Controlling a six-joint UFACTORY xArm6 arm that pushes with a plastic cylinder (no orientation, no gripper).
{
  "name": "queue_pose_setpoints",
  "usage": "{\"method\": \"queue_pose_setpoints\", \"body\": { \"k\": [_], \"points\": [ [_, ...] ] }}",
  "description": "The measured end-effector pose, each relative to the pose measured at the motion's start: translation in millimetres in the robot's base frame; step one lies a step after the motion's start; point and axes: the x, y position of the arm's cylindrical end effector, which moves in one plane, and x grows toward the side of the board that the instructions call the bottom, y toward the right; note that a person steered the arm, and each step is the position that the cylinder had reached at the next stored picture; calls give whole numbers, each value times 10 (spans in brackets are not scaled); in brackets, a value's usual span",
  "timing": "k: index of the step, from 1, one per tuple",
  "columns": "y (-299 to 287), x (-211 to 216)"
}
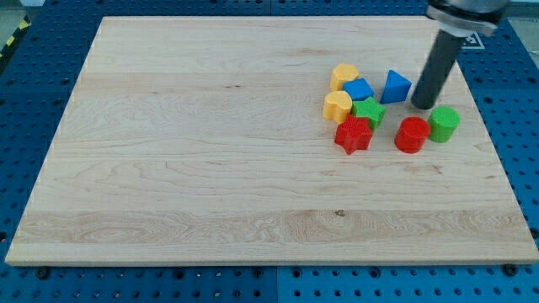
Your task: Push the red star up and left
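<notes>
The red star [353, 135] is the block nearest the view's bottom, a bright red, knobbly piece with short blunt points, lying flat on the pale wooden desk [210, 151] right of the middle. Well right of the red star sits a red cylinder [412, 135], with a green cylinder [444, 124] touching its right side. Just above the red star, touching it, is a green star [369, 110], and up-left of it a yellow heart-like block [338, 106]. Farther up are a blue block [359, 89] and a yellow block [344, 76], and up-right of the red star a blue triangle [396, 86]. My tip [422, 105] rests right of that triangle, above the red cylinder, apart from the red star. I carry no hand, only the rod. No writing is legible.
</notes>
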Motion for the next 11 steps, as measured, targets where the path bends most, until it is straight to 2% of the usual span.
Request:
{"method": "queue_pose_setpoints", "body": {
  "k": [2,3,4,5,8,11],
  "points": [
    [74,349],
    [74,349],
    [14,430],
    [-257,694],
    [-1603,720],
    [-1673,493]
  ]
}}
